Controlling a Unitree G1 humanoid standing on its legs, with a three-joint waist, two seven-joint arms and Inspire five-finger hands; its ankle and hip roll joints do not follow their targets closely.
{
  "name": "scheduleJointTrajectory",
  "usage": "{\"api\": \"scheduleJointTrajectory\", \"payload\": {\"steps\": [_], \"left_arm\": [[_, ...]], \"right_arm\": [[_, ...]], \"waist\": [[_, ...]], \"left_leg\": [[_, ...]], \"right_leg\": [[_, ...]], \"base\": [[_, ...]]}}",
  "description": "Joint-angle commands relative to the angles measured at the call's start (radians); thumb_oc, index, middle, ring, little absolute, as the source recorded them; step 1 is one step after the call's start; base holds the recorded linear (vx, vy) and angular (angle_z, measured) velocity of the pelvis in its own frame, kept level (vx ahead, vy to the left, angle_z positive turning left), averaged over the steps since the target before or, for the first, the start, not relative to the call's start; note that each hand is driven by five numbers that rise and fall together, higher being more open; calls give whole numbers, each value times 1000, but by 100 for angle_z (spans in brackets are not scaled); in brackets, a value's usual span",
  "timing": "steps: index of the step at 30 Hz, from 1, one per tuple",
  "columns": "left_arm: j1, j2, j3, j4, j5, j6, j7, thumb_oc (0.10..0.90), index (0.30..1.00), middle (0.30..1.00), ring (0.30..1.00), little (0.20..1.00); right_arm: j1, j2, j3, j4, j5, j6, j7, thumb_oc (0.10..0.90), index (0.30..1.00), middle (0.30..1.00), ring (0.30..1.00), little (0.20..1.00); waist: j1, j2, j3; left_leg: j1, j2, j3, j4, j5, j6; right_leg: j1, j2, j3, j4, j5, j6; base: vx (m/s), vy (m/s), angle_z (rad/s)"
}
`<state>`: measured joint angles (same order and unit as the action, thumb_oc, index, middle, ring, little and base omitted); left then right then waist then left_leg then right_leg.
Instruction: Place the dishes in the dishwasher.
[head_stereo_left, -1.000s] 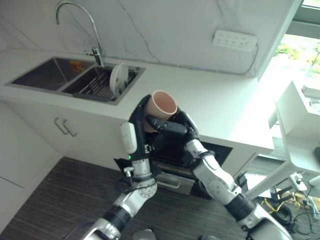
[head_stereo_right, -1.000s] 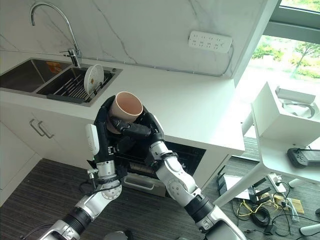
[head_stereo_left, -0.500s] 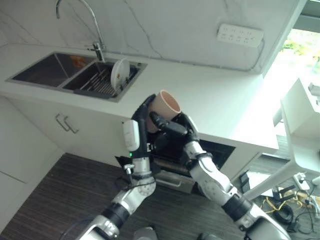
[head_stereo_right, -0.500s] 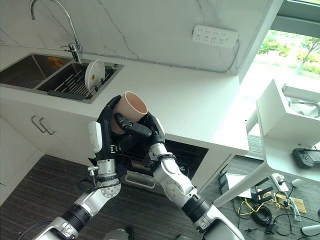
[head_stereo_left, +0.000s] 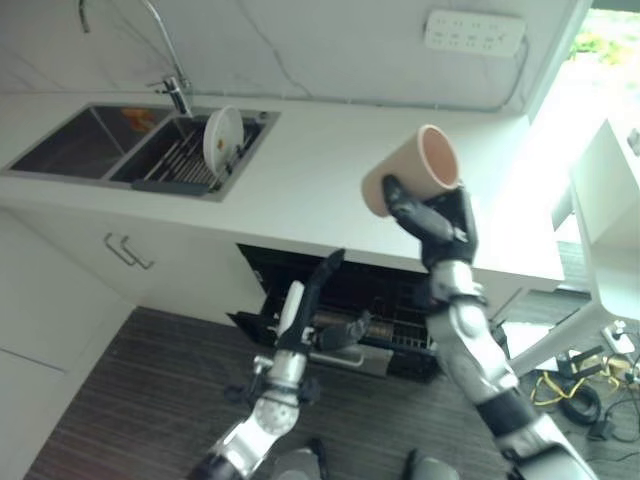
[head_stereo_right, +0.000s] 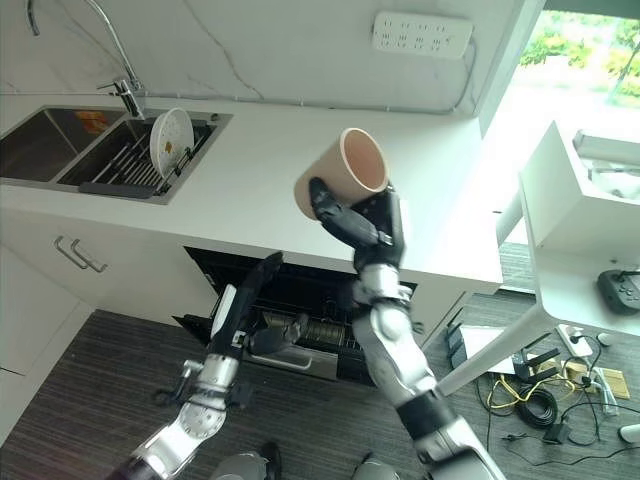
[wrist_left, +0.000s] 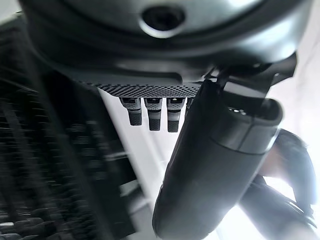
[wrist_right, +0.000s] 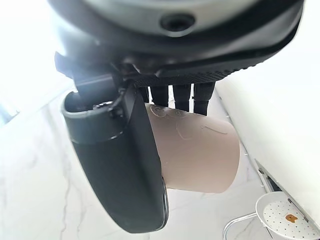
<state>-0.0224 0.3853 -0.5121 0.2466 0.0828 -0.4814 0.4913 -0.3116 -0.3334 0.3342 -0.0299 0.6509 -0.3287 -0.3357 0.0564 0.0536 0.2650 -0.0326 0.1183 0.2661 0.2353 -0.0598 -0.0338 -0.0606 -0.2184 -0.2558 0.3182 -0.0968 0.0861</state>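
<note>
- The long white stone-look countertop (head_stereo_left: 330, 190) runs across in front of me, with a steel double sink (head_stereo_left: 95, 150) set in at my left.
- Below the counter edge the black dishwasher (head_stereo_left: 350, 300) stands open, its dark wire rack (head_stereo_right: 300, 330) pulled out toward me; that is where the dishes have to end up.
- In the sink's drying rack a round white plate (head_stereo_left: 222, 139) stands on edge, well apart from both my hands and not yet moved.
- My right hand (head_stereo_left: 440, 225) is raised high above the counter, fingers and thumb clamped round the pale pink cylindrical cup (head_stereo_left: 412, 170).
- The cup lies tilted, its open mouth pointing up and to my right, its long axis slanting across my palm; the right wrist view shows its side wall pressed between thumb and fingers (wrist_right: 182, 95).
- The rack lies below and to the left of the cup, so I judge the coming move is downward past the counter edge.
- My left hand (head_stereo_left: 320, 290) hangs just above the rack with fingers straight, holding nothing; it is the nearer hand to the dishwasher.
</note>
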Motion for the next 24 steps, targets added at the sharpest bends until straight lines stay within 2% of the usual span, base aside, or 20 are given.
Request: {"api": "scheduleJointTrajectory", "payload": {"steps": [1,6,7,10,12,13,15,16,19,21,23,24], "left_arm": [[-88,39,92,-144,40,-133,-5,800,900,900,900,900],[5,140,258,-170,149,-139,-99,800,900,900,900,900],[21,168,292,-148,211,-141,-94,800,900,900,900,900],[29,197,315,-115,334,-149,-56,800,900,900,900,900],[33,248,339,-71,425,-166,17,800,900,900,900,900],[29,267,346,-45,464,-146,44,800,900,900,900,900],[3,307,329,10,474,-160,23,800,900,900,900,900],[-10,317,319,29,471,-184,-16,800,900,900,900,900],[-46,345,262,46,464,-180,-156,800,900,900,900,900],[-58,353,236,55,463,-165,-187,800,900,900,900,900],[-70,361,197,95,450,-95,-178,800,900,900,900,900],[-73,356,191,106,440,-94,-169,800,900,900,900,900]], "right_arm": [[-96,20,-74,-140,-5,-128,196,400,300,300,300,300],[39,-27,-132,-184,83,-126,332,400,300,300,300,300],[77,-33,-136,-186,116,-84,392,400,300,300,300,300],[117,-37,-129,-176,126,-36,444,400,300,300,300,300],[168,-42,-129,-151,111,-25,488,400,300,300,300,300],[192,-41,-132,-136,114,-18,510,400,300,300,300,300],[228,-51,-143,-122,152,1,539,400,300,300,300,300],[236,-55,-148,-118,159,1,548,400,300,300,300,300],[246,-60,-160,-108,181,-10,592,400,300,300,300,300],[246,-68,-165,-107,193,-14,605,400,300,300,300,300],[243,-86,-164,-123,246,-3,656,400,300,300,300,300],[242,-87,-163,-132,268,3,672,400,300,300,300,300]], "waist": [[10,-17,-53],[3,6,-70],[-4,12,-74],[-12,17,-79],[-27,19,-84],[-37,19,-86],[-59,19,-87],[-67,19,-84],[-92,23,-73],[-101,27,-68],[-123,31,-59],[-126,31,-55]], "left_leg": [[22,-3,-64,65,-122,-5],[14,-3,-65,65,-114,-13],[10,-3,-63,65,-113,-15],[7,-1,-58,65,-112,-14],[7,0,-49,65,-112,-12],[5,1,-43,65,-113,-11],[3,-2,-34,65,-116,-8],[0,-2,-31,65,-117,-7],[-13,-7,-21,65,-120,-3],[-18,-12,-15,65,-122,-2],[-28,-21,-3,65,-129,2],[-32,-23,-2,65,-128,3]], "right_leg": [[52,1,-7,-18,-62,24],[43,-5,-12,-18,-62,27],[38,-7,-10,-18,-62,30],[34,-10,-7,-18,-62,34],[29,-13,-3,-18,-58,41],[24,-14,0,-18,-54,46],[12,-18,8,-18,-48,55],[6,-19,12,-18,-45,59],[-20,-25,26,-18,-31,72],[-32,-26,36,-18,-26,79],[-57,-28,60,-18,-20,90],[-64,-29,65,-18,-17,91]], "base": [[0,0,0],[-3,43,2],[-28,96,7],[-9,67,2],[26,70,-2],[46,75,-6],[32,53,-9],[-1,33,-15],[-19,70,-14],[12,90,-18],[31,129,-33],[-13,94,-26]]}}
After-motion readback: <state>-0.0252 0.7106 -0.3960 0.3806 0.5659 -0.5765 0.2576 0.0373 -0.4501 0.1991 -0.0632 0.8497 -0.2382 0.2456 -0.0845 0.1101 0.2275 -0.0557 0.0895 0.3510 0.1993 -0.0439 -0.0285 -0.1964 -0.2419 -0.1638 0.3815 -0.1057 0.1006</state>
